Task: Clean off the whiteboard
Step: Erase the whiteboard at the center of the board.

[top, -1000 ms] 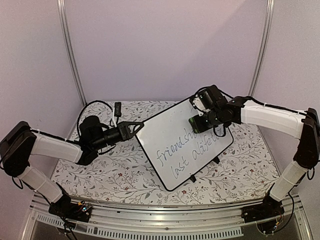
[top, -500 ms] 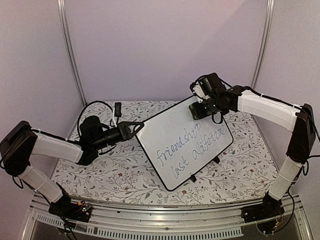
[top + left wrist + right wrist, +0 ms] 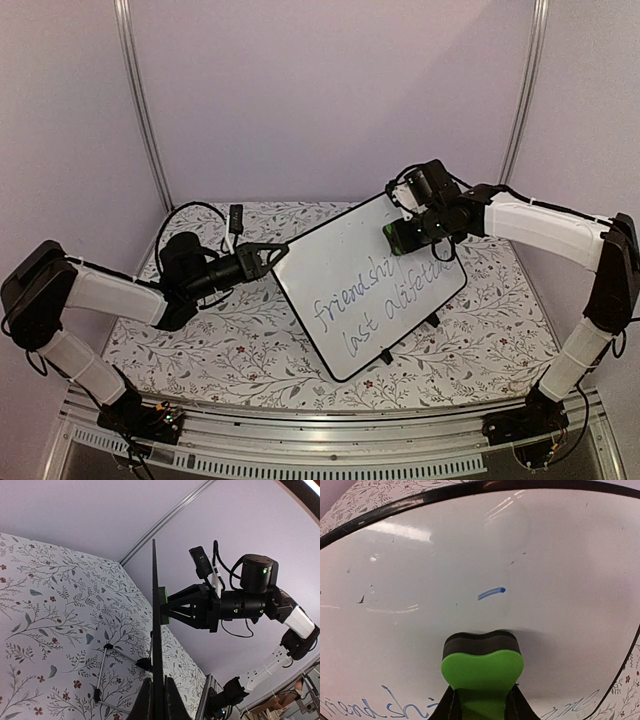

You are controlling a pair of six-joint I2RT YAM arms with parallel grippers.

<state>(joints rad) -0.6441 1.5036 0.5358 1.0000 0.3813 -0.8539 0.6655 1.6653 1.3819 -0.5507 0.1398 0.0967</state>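
over a floral-patterned worktop (image 3: 220,350), a large white rectangular whiteboard with a thin black rim (image 3: 340,265) sits tilted at centre, blue handwriting (image 3: 372,300) across it. left gripper (image 3: 277,252) clamps its left edge; right gripper (image 3: 402,236) clamps a green foam eraser (image 3: 482,667) pressed against its upper face.

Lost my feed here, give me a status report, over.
Left tool shut on whiteboard edge. Right tool shut on green eraser, pressed against board. Writing not yet erased. Nothing in the way.
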